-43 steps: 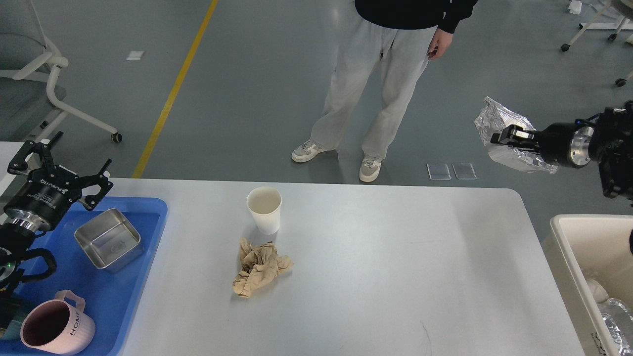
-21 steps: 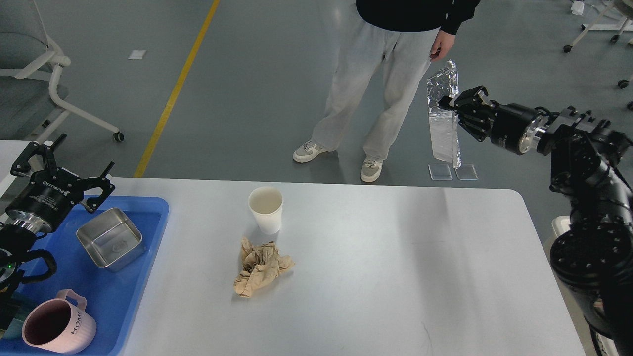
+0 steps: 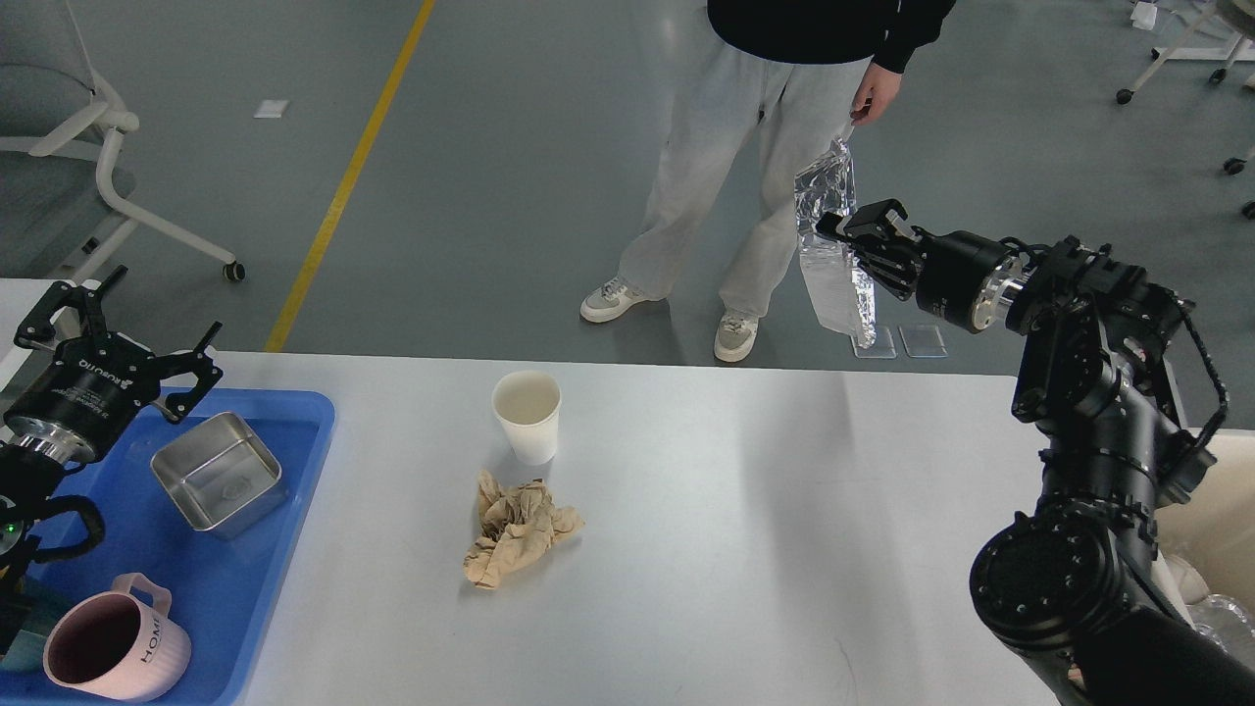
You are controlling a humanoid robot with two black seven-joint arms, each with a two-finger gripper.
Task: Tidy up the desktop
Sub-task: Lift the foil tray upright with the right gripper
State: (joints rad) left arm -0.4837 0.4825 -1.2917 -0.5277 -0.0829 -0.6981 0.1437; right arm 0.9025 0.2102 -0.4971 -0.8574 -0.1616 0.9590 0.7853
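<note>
The white-grey desktop (image 3: 745, 529) carries a white paper cup (image 3: 527, 416), upright near the middle, and a crumpled brown paper wad (image 3: 518, 530) just in front of it. My right gripper (image 3: 839, 227) is held up beyond the desktop's far edge and is shut on a crumpled silver foil piece (image 3: 831, 265) that hangs down from it. My left gripper (image 3: 123, 316) is open and empty over the far left corner of the blue tray (image 3: 255, 588).
The blue tray holds a square steel container (image 3: 218, 473) and a pink mug (image 3: 113, 652). A white bin (image 3: 1216, 490) stands at the right behind my arm. A person (image 3: 775, 147) stands at the desktop's far side, hand near the foil. A chair (image 3: 69, 147) is at far left.
My right arm has swung left with the foil piece, from over the bin side to beyond the desktop's far edge near the person. The left gripper has barely moved.
</note>
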